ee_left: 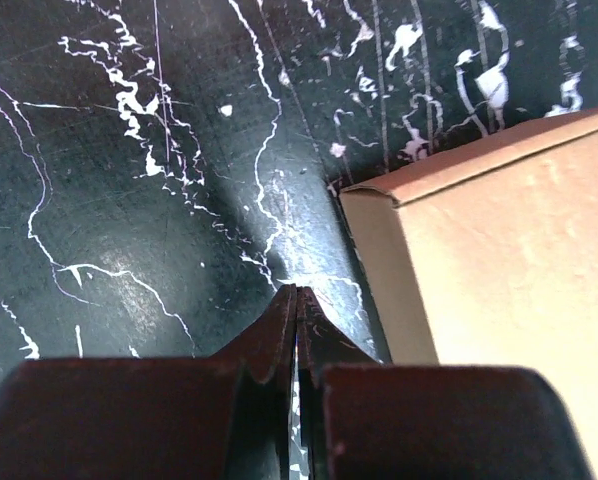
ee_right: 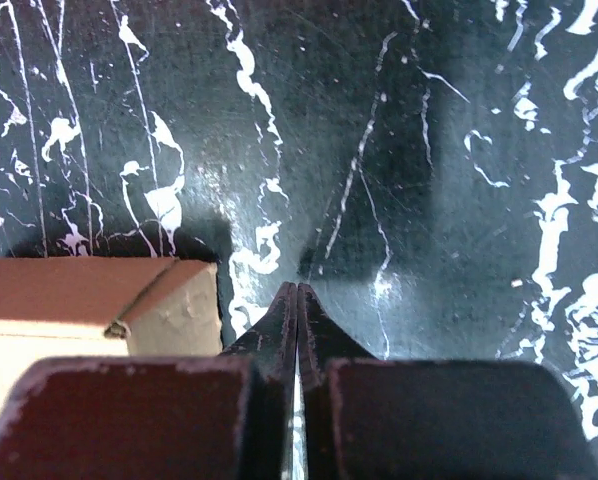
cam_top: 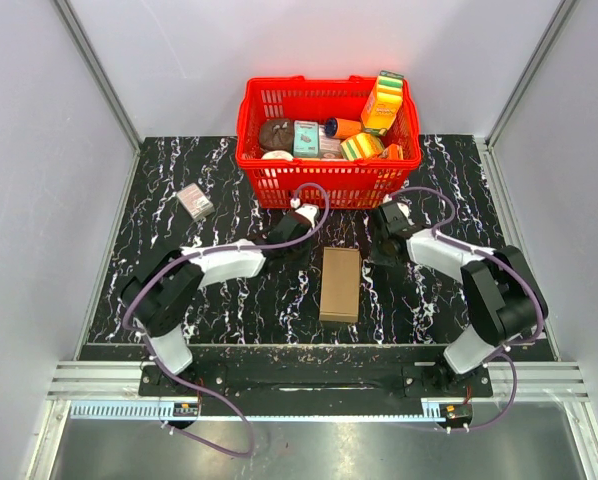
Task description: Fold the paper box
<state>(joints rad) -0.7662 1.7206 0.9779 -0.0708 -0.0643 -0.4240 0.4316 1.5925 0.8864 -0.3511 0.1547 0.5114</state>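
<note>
Item, my left gripper [ee_left: 296, 300]: jaws pressed together on nothing, tips low over the marble table [cam_top: 229, 305], just left of the far corner of the paper box [cam_top: 340, 285]. My right gripper [ee_right: 297, 298] is likewise closed and empty, just right of that far end. Item, the box: plain brown, lying mid-table between my arms, on the near side of the red basket [cam_top: 324, 172], already a closed oblong with its far end flap slightly proud. I judge the fold nearly done, with that flap next needing a press home.

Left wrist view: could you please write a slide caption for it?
Shut left claw over the black marbled table, brown paper box lying close beside it.
</note>
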